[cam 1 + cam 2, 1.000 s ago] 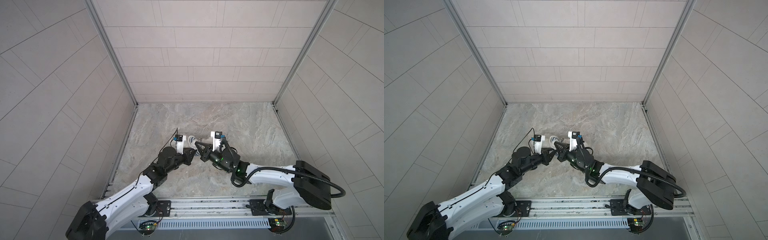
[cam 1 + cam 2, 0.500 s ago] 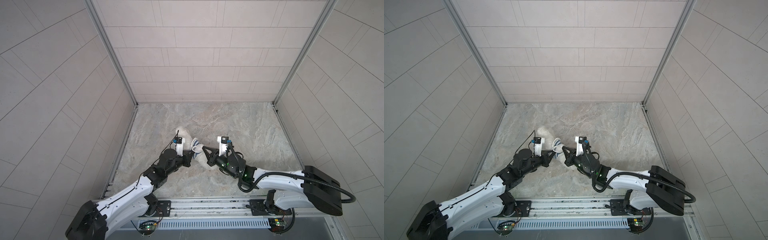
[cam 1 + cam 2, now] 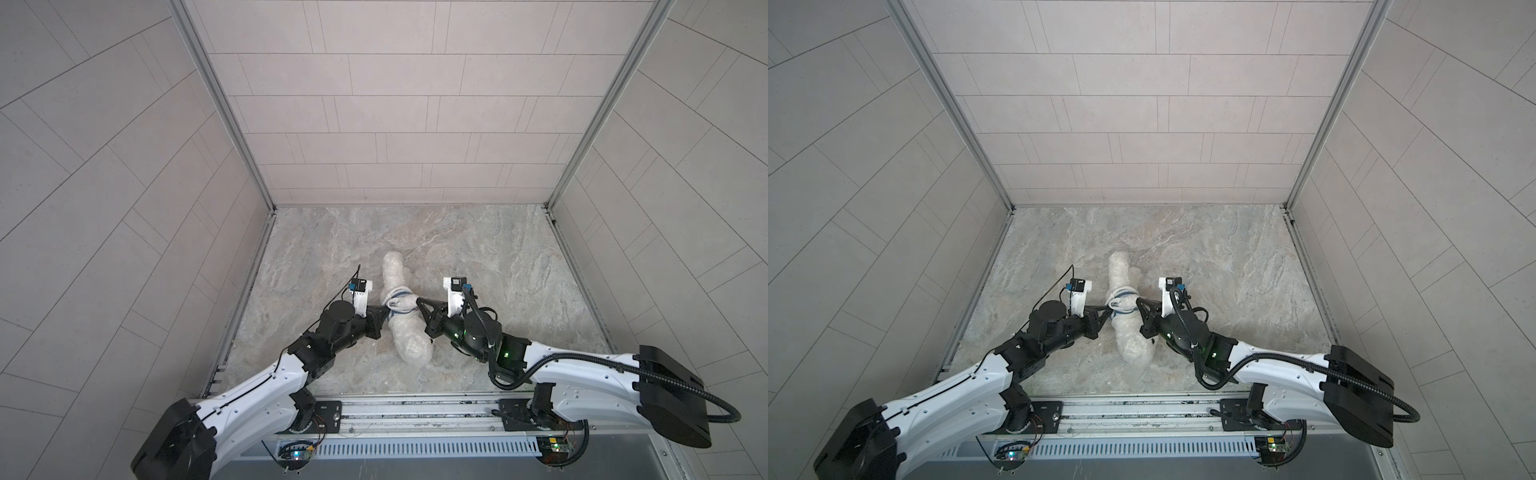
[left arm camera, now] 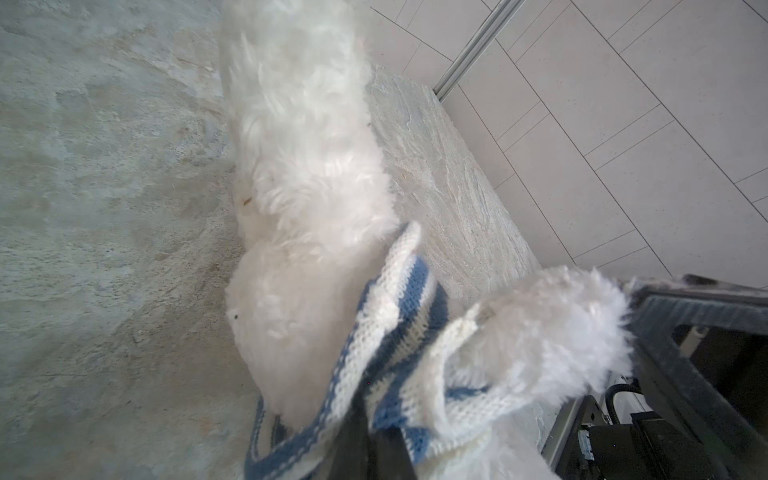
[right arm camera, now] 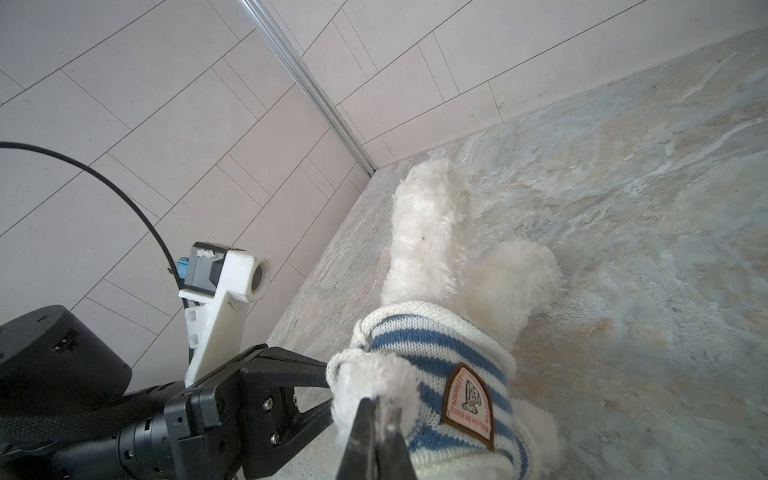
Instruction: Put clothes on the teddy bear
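Observation:
The white fluffy teddy bear lies lengthwise on the stone floor between both grippers. A blue-and-white striped shirt is bunched round its middle, with a badge on it. My left gripper is shut on the shirt's knitted edge; its tips are half hidden by the fabric. My right gripper is shut on a fluffy limb that sticks out of a sleeve. The bear's face is hidden.
Tiled walls close in the floor on three sides, with metal corner posts at the back. A metal rail carrying both arm bases runs along the front edge. The right arm's cable loops above the floor.
Both grippers have moved apart, the right one to the right. The bear, mostly hidden a second ago, now lies stretched out between them. The left gripper has closed on the shirt.

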Robot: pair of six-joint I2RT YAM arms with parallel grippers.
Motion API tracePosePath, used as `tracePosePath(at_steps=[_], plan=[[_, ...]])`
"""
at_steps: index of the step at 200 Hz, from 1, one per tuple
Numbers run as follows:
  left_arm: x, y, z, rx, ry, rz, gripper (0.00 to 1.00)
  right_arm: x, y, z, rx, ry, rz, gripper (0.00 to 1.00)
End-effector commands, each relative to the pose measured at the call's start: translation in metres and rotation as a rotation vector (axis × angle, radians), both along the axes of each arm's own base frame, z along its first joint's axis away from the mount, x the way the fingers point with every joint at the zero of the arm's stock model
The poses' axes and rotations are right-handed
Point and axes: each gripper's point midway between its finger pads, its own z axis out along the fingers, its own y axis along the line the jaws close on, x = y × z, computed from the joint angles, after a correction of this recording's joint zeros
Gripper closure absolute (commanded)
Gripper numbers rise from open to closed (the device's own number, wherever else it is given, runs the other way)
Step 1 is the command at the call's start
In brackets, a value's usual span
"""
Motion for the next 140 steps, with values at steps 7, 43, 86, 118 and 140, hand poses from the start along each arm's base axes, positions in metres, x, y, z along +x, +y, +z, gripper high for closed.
tracePosePath(at_steps=[7, 43, 86, 118, 140], plan=[[-0.005, 0.015, -0.031, 0.084, 0.066, 0.034, 1.0, 0.009, -0.006, 0.024, 0.001, -0.06, -0.045, 1.0], [-0.009, -0.003, -0.011, 0.008, 0.032, -0.04, 1.0, 0.006, 0.025, 0.027, -0.048, -0.052, 0.063, 1.0], [-0.012, -0.013, -0.012, -0.005, 0.047, -0.062, 1.0, -0.004, 0.052, 0.051, -0.008, -0.09, 0.155, 1.0], [-0.014, -0.02, -0.006, -0.049, 0.06, -0.091, 0.96, -0.006, 0.053, 0.046, -0.03, -0.067, 0.173, 1.0], [-0.02, -0.019, 0.014, -0.068, 0.03, -0.11, 0.75, -0.011, 0.04, 0.034, -0.071, -0.043, 0.169, 1.0]])
